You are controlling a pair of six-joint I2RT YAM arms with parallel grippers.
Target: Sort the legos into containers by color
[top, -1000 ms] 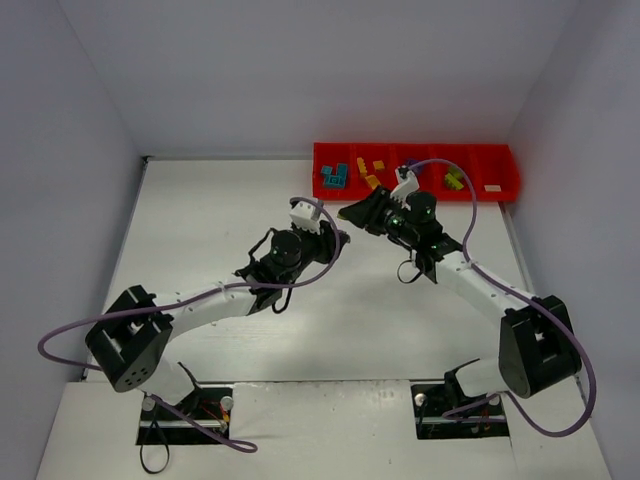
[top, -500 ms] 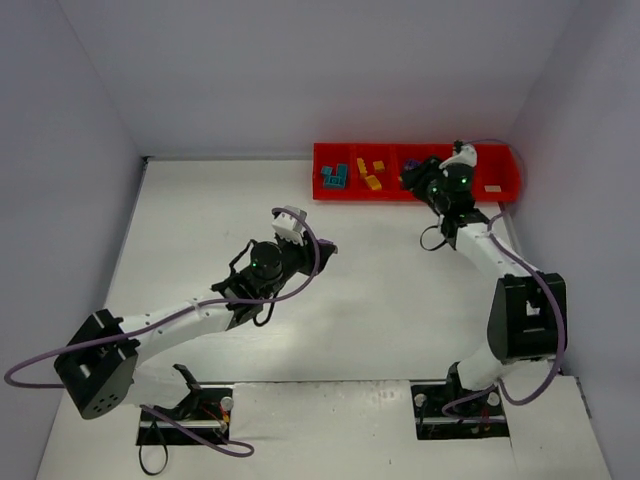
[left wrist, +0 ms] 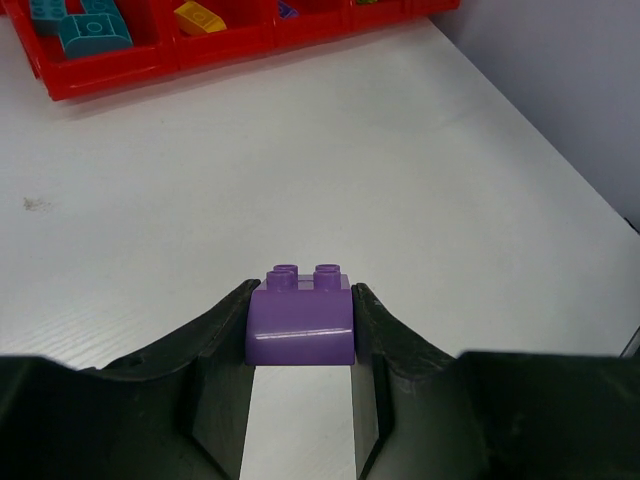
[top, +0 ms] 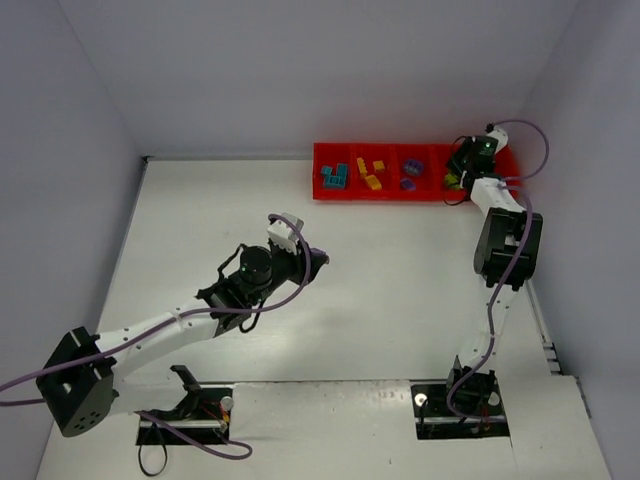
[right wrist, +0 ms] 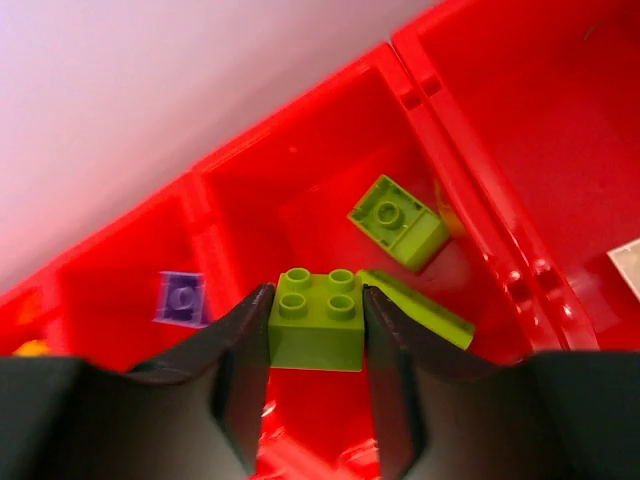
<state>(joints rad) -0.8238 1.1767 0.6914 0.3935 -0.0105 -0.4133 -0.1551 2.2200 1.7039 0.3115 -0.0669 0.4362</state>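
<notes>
My left gripper (top: 318, 258) hangs over the middle of the table, shut on a purple lego (left wrist: 300, 335) pinched between its fingertips (left wrist: 300, 296). The right gripper (top: 458, 173) is shut on an olive-green lego (right wrist: 316, 325) between its fingertips (right wrist: 316, 298). It hovers over a compartment of the red tray (top: 330, 197) that holds a green brick (right wrist: 398, 220) and a flat green piece (right wrist: 415, 308). From left to right, the other compartments hold teal legos (top: 335, 177), yellow-orange legos (top: 370, 175) and a purple lego (top: 408, 184).
The tray (left wrist: 120, 78) lies along the back edge of the table, far ahead of my left gripper. A small white piece (right wrist: 628, 260) lies in the compartment right of the green one. The grey side wall stands close to the tray's right end.
The right arm has swung from the table's middle out to the tray's right part, carrying the green lego. The left gripper has drawn back slightly toward the near left with the purple lego.
</notes>
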